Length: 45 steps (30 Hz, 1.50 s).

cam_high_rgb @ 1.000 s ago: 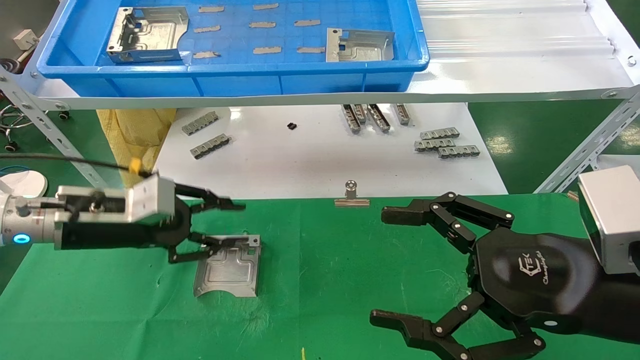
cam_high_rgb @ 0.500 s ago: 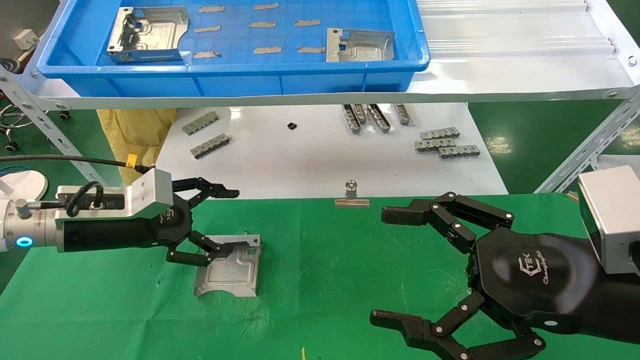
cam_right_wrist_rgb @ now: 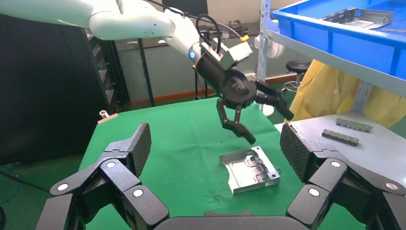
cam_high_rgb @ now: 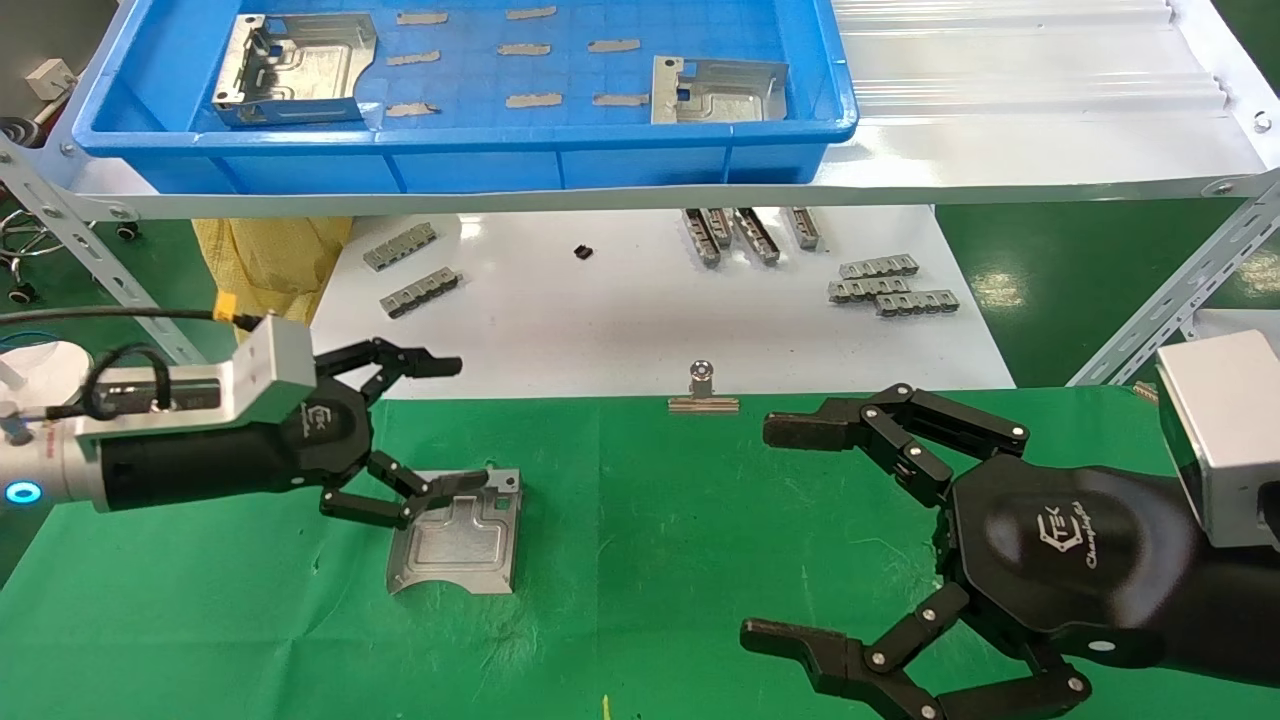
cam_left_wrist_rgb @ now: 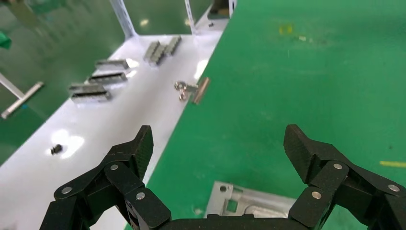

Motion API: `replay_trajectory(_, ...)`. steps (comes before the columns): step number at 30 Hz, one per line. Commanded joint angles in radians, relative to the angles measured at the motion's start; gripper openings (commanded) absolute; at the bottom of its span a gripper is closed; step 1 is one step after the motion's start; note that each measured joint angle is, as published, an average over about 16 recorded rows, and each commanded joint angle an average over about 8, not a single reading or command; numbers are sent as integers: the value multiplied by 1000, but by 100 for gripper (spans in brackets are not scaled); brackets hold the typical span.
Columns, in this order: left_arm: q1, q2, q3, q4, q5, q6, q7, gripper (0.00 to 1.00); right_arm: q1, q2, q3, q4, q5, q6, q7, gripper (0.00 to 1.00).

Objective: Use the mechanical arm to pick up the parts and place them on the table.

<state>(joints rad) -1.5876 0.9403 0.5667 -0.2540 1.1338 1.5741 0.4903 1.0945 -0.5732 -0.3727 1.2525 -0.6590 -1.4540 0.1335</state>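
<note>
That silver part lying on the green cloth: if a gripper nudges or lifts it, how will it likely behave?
The part looks like thin stamped sheet metal, so probably stiff and light. Its shiny, smooth face may slip between the left gripper fingers. Lying flat on the table, it should slide rather than roll or tip, though the cloth may drag.

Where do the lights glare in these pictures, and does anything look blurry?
Head view: bright glare on the white board and on the green floor beyond; the part on the table shines softly. Left wrist view: glare patches on the white board, and the background behind the left gripper fingers looks soft. Right wrist view: everything reads fairly crisp, with only a faint shadow under the part.
</note>
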Motion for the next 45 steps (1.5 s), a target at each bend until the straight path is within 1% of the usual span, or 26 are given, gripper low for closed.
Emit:
replay_trajectory(1, 21, -14, -12, -43, -17, -3, -28, 100, 0, 0, 0, 0, 0, 0, 0, 100)
replay_trajectory(45, 488, -313, -273, -981, -384, -75, -645, 100, 0, 0, 0, 0, 0, 0, 0, 100)
